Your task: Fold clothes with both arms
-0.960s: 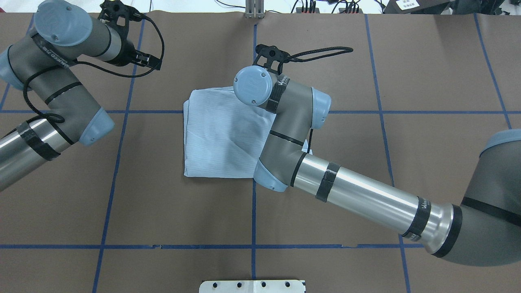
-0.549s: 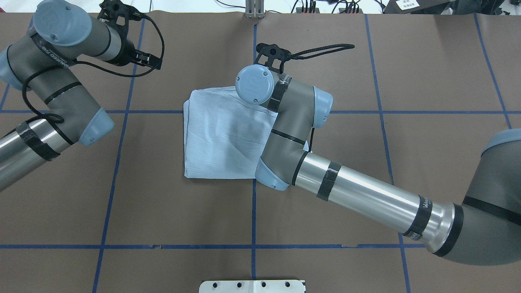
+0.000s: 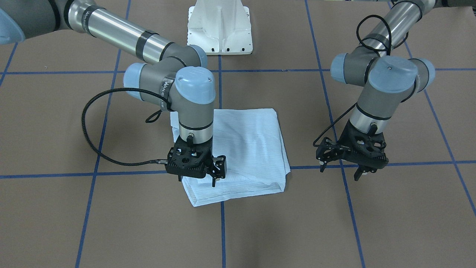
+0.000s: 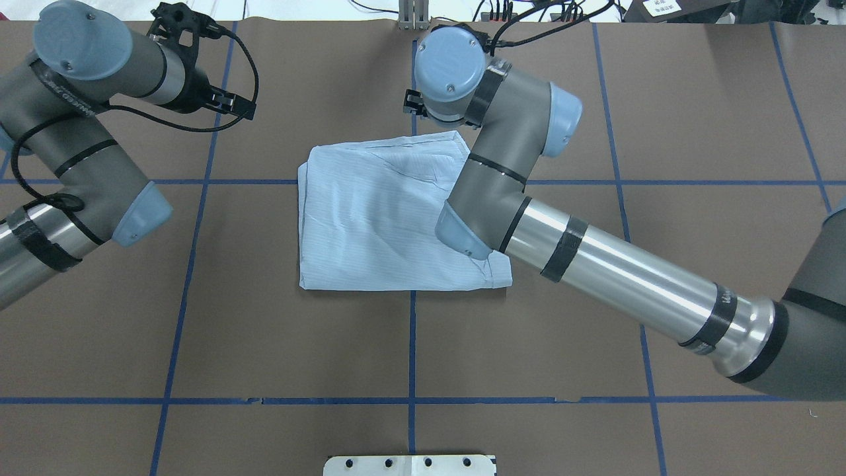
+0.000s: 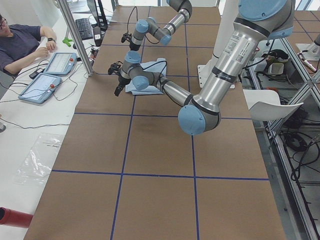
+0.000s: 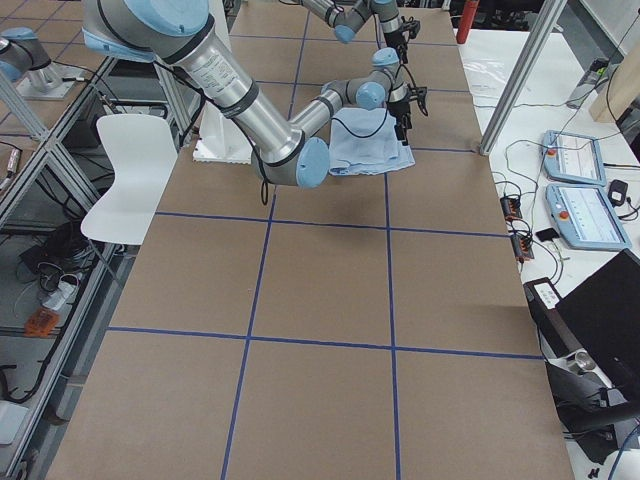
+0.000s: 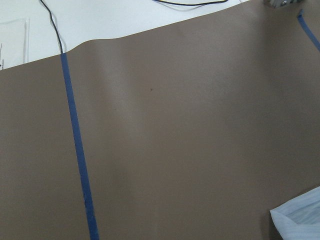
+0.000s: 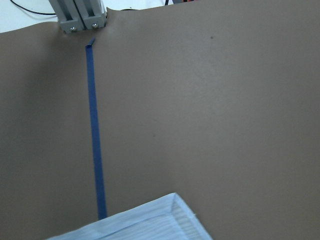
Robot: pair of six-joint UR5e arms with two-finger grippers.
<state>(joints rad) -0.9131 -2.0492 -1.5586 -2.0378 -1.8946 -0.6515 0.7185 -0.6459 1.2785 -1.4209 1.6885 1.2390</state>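
Note:
The pale blue striped shirt (image 4: 370,218) lies folded into a flat rectangle on the brown table, also seen in the front view (image 3: 249,149). My right gripper (image 3: 197,181) hangs just above the shirt's far edge, open, with nothing between its fingers. In the overhead view that gripper is hidden under its own wrist (image 4: 449,66). The right wrist view shows only a shirt corner (image 8: 150,225) at the bottom. My left gripper (image 3: 339,174) hovers open and empty over bare table beside the shirt, clear of it. A shirt corner (image 7: 300,222) shows in the left wrist view.
Blue tape lines (image 4: 411,344) divide the brown table cover into a grid. The white pedestal base (image 3: 219,28) stands at the robot's side. A metal post (image 4: 413,13) and cables sit at the far edge. A person (image 5: 20,42) sits by two tablets (image 5: 50,75) beyond the table.
My right arm has pulled away from the shirt toward the far edge and risen, uncovering the shirt's far right corner, which now lies flat. The left arm shifted slightly outward.

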